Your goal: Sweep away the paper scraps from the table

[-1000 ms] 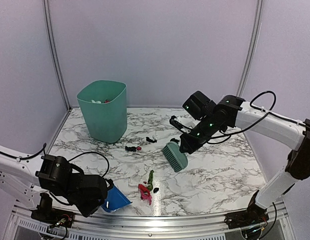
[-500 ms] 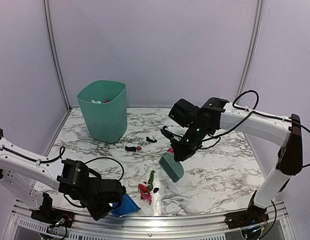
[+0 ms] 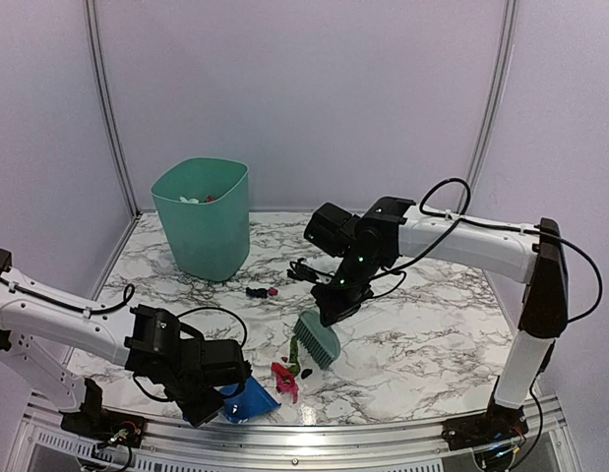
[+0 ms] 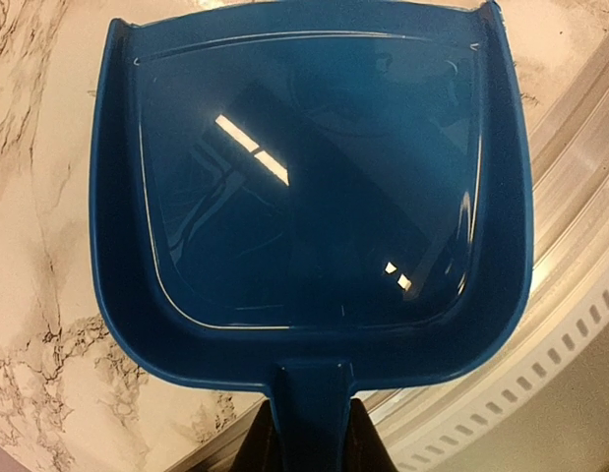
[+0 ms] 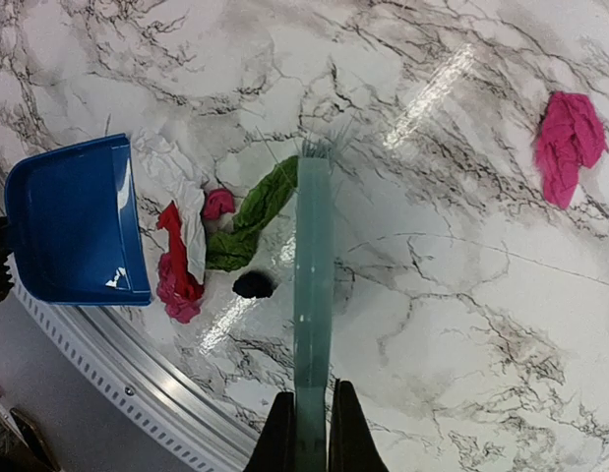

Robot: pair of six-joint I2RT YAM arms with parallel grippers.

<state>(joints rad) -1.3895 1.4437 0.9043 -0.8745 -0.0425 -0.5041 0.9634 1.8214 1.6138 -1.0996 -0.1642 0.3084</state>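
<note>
My left gripper [image 3: 217,385] is shut on the handle of the blue dustpan [image 3: 250,402] [image 4: 304,177], which rests at the front edge of the marble table [image 3: 422,344], its mouth toward the scraps. My right gripper [image 3: 335,300] is shut on the mint-green hand brush [image 3: 316,339] [image 5: 312,295], bristles down beside a green scrap [image 3: 295,350] [image 5: 255,211]. Red and pink scraps [image 3: 283,379] [image 5: 178,261] and a black bit [image 5: 253,285] lie between brush and dustpan. More scraps lie farther back: black and pink ones [image 3: 261,291] and a black one [image 3: 296,274]. A pink scrap [image 5: 570,143] shows in the right wrist view.
A mint-green waste bin [image 3: 203,216] stands at the back left with bits inside. A metal rail [image 3: 314,433] edges the table's front. Purple walls enclose the back and sides.
My right arm has carried the brush left and toward the front, down beside the green scrap. My left arm has slid the dustpan right along the front edge toward the red scraps.
</note>
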